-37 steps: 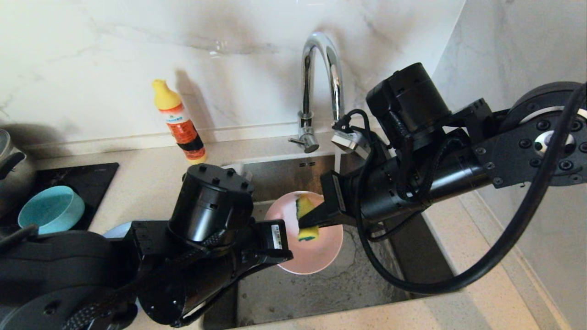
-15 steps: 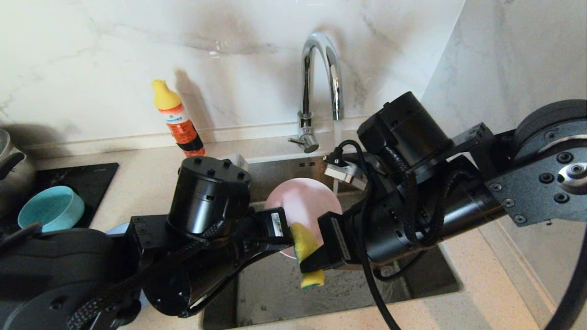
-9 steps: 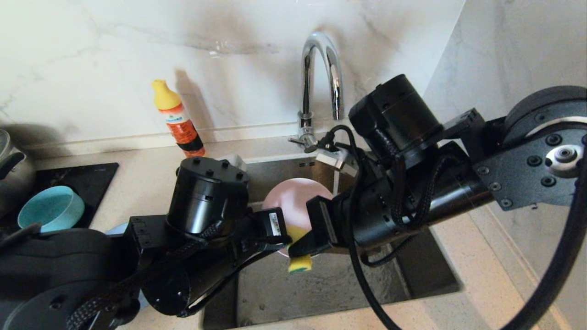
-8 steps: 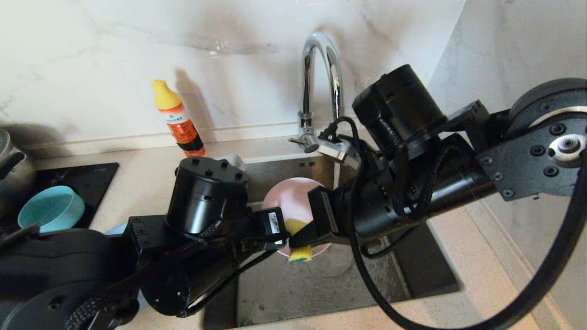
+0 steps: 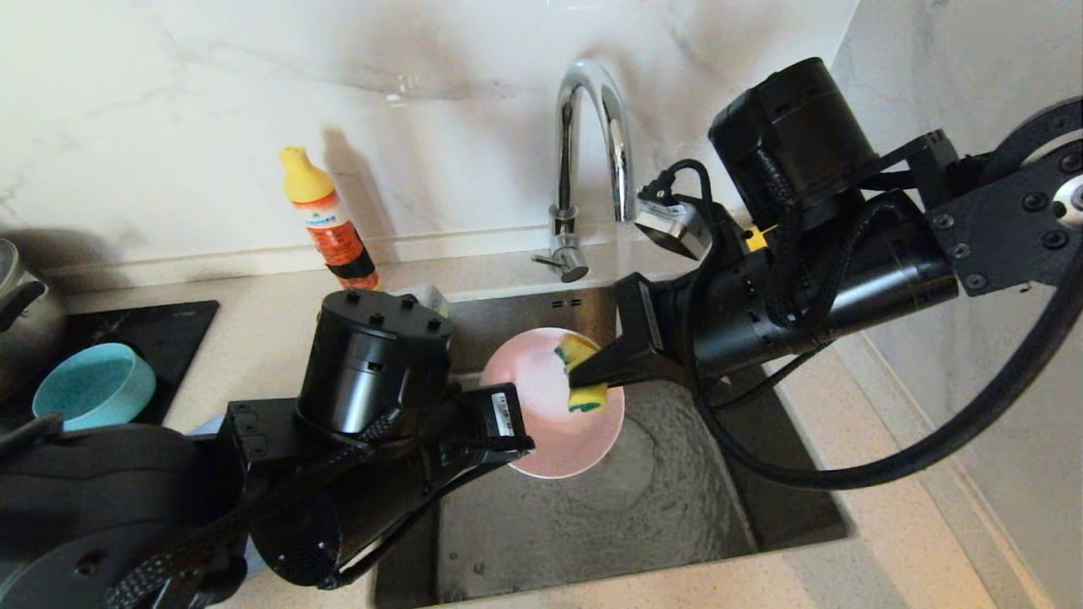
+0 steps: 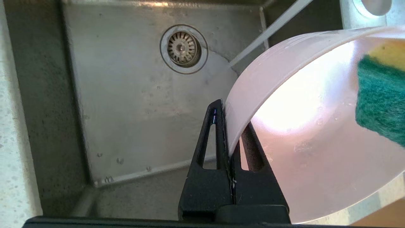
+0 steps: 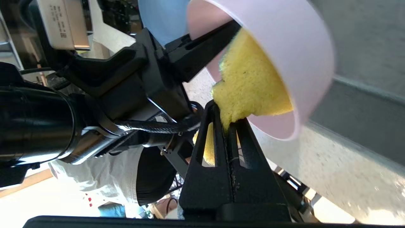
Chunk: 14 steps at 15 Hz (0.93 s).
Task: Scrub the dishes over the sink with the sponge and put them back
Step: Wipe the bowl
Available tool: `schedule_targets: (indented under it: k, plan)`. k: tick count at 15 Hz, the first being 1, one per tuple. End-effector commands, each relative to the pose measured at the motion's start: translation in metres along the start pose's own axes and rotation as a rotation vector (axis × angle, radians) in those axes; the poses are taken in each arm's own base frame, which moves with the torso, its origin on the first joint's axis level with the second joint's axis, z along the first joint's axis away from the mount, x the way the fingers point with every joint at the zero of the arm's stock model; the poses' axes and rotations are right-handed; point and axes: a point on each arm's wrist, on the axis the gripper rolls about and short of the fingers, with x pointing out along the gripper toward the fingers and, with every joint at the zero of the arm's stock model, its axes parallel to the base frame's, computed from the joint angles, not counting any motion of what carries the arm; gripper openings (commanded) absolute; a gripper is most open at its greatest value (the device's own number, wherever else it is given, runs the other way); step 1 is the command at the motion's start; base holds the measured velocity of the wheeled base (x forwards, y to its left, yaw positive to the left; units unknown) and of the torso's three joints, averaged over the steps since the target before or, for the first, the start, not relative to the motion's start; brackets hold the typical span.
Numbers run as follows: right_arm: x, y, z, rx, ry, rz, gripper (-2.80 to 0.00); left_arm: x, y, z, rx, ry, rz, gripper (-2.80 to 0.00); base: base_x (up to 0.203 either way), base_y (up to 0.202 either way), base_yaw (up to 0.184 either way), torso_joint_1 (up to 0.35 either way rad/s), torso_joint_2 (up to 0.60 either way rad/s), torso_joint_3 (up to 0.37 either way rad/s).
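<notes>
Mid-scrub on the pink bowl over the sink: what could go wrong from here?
1. The left gripper pinches only the rim of the pink bowl; sponge pressure could lever it loose into the sink.
2. The right gripper holds the sponge by one edge, so it may fold or pull free while scrubbing.
3. Water runs from the tap just beside the right wrist camera and cables; splash is likely.

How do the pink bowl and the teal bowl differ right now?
The pink bowl is held over the sink, its rim clamped by the left gripper; the teal bowl sits on the dark hob, ungripped. The pink bowl is tipped and looks shallower; the teal one stands upright. The sponge in the right gripper presses inside the pink bowl only. Both are plain and round.
</notes>
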Motion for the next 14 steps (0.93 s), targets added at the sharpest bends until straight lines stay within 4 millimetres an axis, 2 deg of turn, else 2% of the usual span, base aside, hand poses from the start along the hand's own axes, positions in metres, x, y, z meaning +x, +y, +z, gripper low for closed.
schedule_targets:
  k: [1, 6, 10, 14]
  plan:
    - [-0.011, -0.001, -0.002, 0.008, -0.008, -0.003, -2.8, 0.0, 0.0, 0.001, -0.007, -0.006, 0.002, -2.8, 0.0, 0.0, 0.0, 0.0, 0.0, 0.0]
    - [-0.014, -0.011, -0.017, 0.033, 0.041, -0.038, -2.8, -0.001, 0.0, 0.003, -0.011, -0.014, 0.001, -2.8, 0.0, 0.0, 0.0, 0.0, 0.0, 0.0]
    - [0.004, -0.005, -0.029, 0.015, 0.106, -0.029, -2.8, 0.0, 0.002, 0.006, -0.017, -0.022, 0.009, -2.8, 0.0, 0.0, 0.0, 0.0, 0.0, 0.0]
    - [0.032, 0.008, -0.044, -0.015, 0.193, -0.014, -2.8, 0.002, 0.003, 0.007, -0.021, -0.024, 0.015, -2.8, 0.0, 0.0, 0.0, 0.0, 0.0, 0.0]
